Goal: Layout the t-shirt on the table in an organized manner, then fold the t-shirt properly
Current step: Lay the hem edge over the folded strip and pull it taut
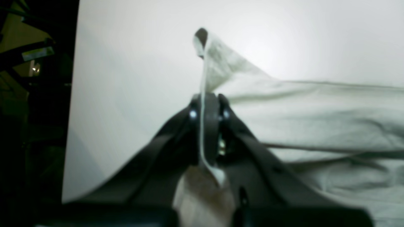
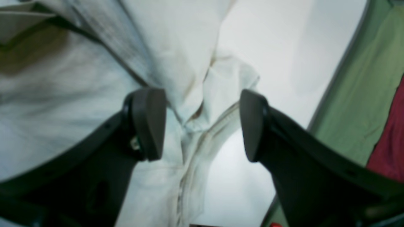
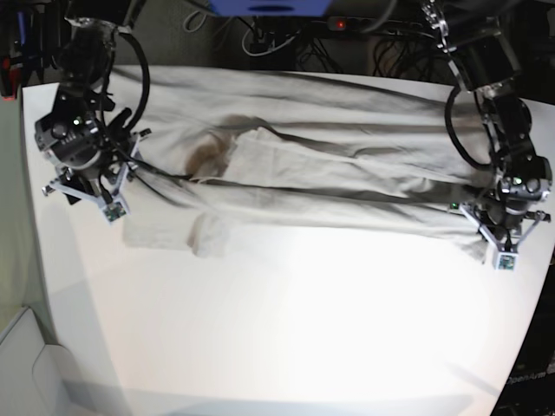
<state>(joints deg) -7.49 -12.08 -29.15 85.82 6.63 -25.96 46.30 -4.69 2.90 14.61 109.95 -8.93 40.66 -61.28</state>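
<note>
Stretching across the far half of the white table (image 3: pixel 286 347), the grey-beige t-shirt (image 3: pixel 347 169) lies in long creases between the two arms. The left gripper (image 1: pixel 206 101), at the table's right end in the base view, is pressed together on a thin fold of the shirt, which stands up from its tips. The right gripper (image 2: pixel 202 123) stands spread at the other end, a seamed edge of cloth lying loose between its fingers (image 2: pixel 148 121).
</note>
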